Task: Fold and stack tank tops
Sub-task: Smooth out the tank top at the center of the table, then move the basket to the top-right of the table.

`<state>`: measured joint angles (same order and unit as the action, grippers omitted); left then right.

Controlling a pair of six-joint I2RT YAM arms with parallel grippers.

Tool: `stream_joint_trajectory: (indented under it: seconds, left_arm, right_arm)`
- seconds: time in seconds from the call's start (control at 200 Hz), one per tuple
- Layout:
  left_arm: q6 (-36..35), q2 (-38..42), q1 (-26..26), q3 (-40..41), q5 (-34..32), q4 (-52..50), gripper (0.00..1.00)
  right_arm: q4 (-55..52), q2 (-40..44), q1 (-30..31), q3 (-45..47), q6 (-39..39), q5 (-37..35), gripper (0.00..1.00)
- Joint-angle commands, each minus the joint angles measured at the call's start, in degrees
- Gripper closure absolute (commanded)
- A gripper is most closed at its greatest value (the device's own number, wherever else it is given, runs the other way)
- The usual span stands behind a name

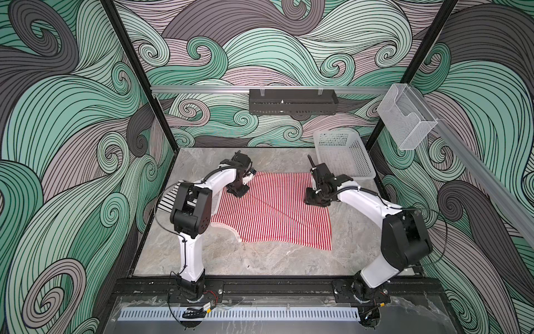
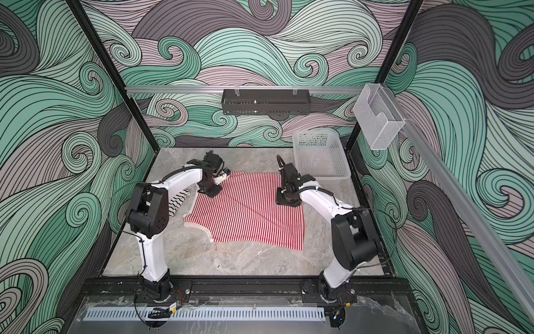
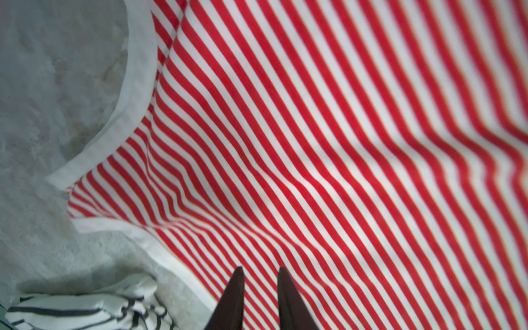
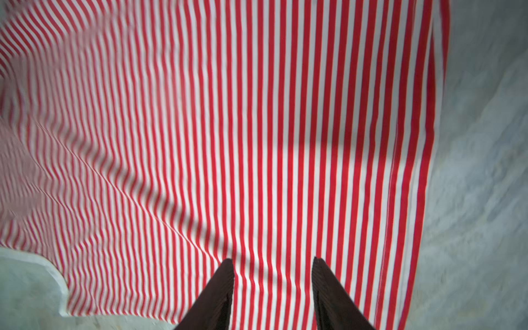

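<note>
The red-and-white striped knit tank top (image 1: 274, 214) lies spread mid-table on the grey marbled tabletop (image 1: 260, 260). The bunched black-and-white striped tank top (image 2: 179, 199) sits just left of it. Over the red top's far corners, the left gripper (image 3: 260, 270) and right gripper (image 4: 272, 260) have their fingers parted, grasping nothing.

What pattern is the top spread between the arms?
Red-and-white stripes on the tank top, clearest in the right wrist view.

Marble table (image 1: 260, 260) carries red-and-white top (image 1: 274, 214), black-and-white top (image 1: 167, 201) and white basket (image 1: 361, 163)
</note>
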<state>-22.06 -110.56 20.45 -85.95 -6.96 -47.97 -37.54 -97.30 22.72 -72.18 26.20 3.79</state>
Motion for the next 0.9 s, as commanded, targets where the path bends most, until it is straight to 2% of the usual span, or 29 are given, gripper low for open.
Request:
stream_joint_trajectory:
  seconds: [0.0,0.23,0.435,0.51,0.575,0.726,0.896]
  left_arm:
    - [-2.1,5.6,1.3,4.7,6.4,-1.6,0.75]
    - [-5.2,14.6,5.0,20.2,7.9,-0.4,0.75]
    - [-7.0,20.5,5.9,28.3,12.8,-1.2,0.74]
    - [-7.4,20.7,6.6,29.7,13.3,-1.4,0.74]
    - [-7.2,20.3,7.3,30.1,13.5,-1.6,0.74]
    - [-7.4,20.4,8.0,30.6,15.1,-1.3,0.74]
    - [-7.6,20.7,8.9,32.6,10.0,1.1,0.72]
  right_arm:
    - [-0.2,-9.6,-2.6,-8.8,-2.0,-1.6,0.54]
    - [-2.7,-24.9,-8.4,-26.5,-2.1,-2.4,0.54]
    - [-3.9,-28.6,-13.7,-30.5,-0.7,-3.2,0.54]
    - [-3.9,-28.1,-15.3,-30.0,-0.4,-2.1,0.55]
    - [-2.7,-26.6,-15.8,-28.6,-1.0,1.8,0.55]
    - [0.9,-19.3,-12.9,-21.7,-1.1,9.2,0.53]
    - [2.7,-5.9,-6.5,-8.0,-0.9,6.9,0.46]
